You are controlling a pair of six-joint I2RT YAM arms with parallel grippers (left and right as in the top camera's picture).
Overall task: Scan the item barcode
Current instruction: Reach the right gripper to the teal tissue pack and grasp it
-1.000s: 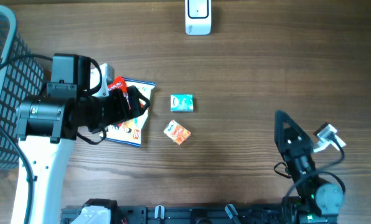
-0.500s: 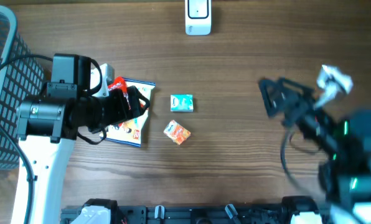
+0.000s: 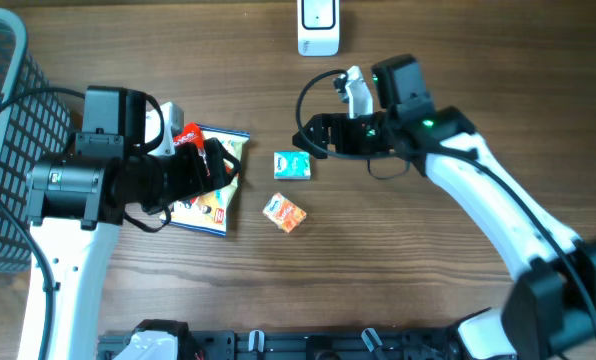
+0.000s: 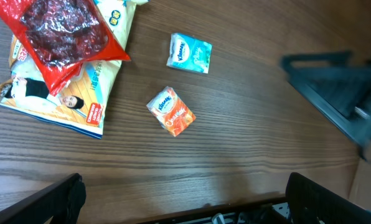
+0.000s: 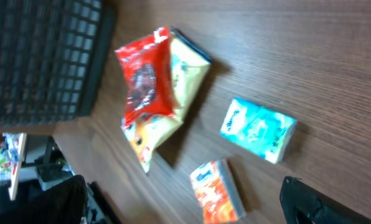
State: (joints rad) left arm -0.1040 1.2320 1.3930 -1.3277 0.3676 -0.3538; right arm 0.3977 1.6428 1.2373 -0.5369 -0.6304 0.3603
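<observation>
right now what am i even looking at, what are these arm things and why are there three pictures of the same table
These are two robot arms at a wooden table, each ending in a two-finger gripper. The wide picture looks straight down from above; the other two come from small cameras on each arm's wrist, so the dark shapes at their lower corners are that arm's own fingers. The left gripper hangs over a red snack bag lying on a yellow bag. The right gripper is next to a teal tissue pack, with an orange tissue pack a little nearer the robot. A dark basket sits at the far left, and the white device at the top edge is probably the barcode scanner. Both grippers are open and hold nothing.
</observation>
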